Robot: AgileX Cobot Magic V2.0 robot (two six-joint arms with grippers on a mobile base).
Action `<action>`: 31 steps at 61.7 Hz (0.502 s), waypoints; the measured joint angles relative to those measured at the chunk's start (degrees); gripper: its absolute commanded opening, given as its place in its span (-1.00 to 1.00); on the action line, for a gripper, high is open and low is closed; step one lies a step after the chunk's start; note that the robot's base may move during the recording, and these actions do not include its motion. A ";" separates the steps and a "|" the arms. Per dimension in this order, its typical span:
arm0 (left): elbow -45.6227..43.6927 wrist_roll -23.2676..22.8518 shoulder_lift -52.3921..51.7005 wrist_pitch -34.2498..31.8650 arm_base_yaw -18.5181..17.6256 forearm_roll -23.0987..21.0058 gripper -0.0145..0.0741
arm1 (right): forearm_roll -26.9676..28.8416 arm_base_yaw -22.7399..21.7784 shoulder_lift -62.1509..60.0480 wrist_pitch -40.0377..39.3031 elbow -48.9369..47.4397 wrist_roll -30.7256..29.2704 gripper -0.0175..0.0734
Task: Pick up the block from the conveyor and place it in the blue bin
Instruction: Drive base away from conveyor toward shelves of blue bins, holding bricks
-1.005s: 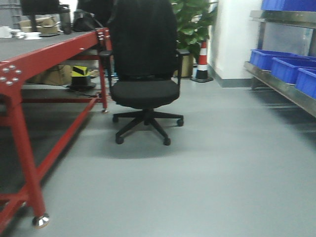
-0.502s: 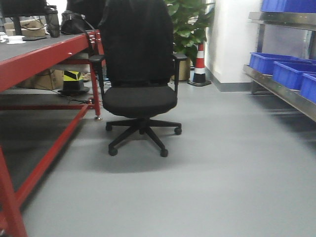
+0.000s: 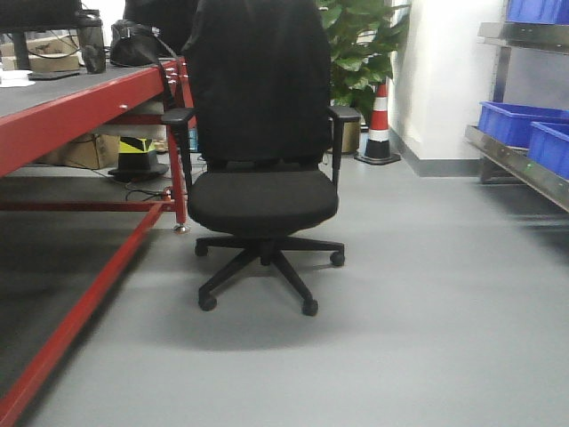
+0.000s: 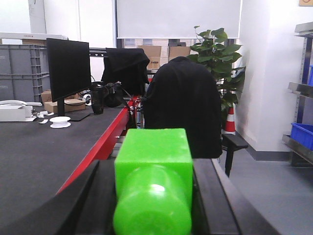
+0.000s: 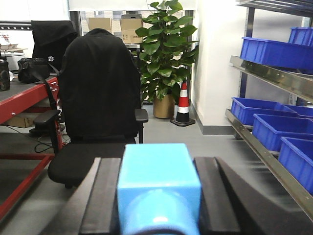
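red steel edges the conveyor [image 4: 34, 161] along the left of the room. its dark grey belt carries a monitor [image 4: 68, 68] towards the far end. the left gripper [image 4: 154, 162] hangs by the belt's red rim, black fingers [image 4: 93, 196] clenched on a green block [image 4: 152, 186], so that block is off the belt and in the grip. in the middle of the grey floor stands a black office chair [image 3: 262, 196], close to the conveyor's leg, with a dark jacket [image 3: 258, 80] draped over its back. behind it are a leafy potted plant [image 3: 360, 36] and a striped traffic cone [image 3: 380, 120] by the white wall. the right gripper [image 5: 159, 159] is clamped on a light blue block [image 5: 159, 188], facing the chair. blue bins [image 5: 274, 127] line the steel shelves [image 5: 266, 68] on the right.
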 measured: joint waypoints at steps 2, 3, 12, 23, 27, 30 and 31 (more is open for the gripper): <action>0.00 0.00 0.00 0.00 0.00 0.00 -0.92 | 0.00 0.00 0.00 0.00 0.00 0.00 -0.97; 0.00 0.00 0.00 0.00 0.00 0.00 -0.92 | 0.00 0.00 0.00 0.00 0.00 0.00 -0.97; 0.00 0.00 0.00 0.00 0.00 0.00 -0.92 | 0.00 0.00 0.00 0.00 0.00 0.00 -0.97; 0.00 0.00 0.00 0.00 0.00 0.00 -0.92 | 0.00 0.00 0.00 0.00 0.00 0.00 -0.97; 0.00 0.00 0.00 0.00 0.00 0.00 -0.92 | 0.00 0.00 0.00 0.00 0.00 0.00 -0.97; 0.00 0.00 0.00 0.00 0.00 0.00 -0.92 | 0.00 0.00 0.00 0.00 0.00 0.00 -0.97; 0.00 0.00 0.00 0.00 0.00 0.00 -0.92 | 0.00 0.00 0.00 0.00 0.00 0.00 -0.97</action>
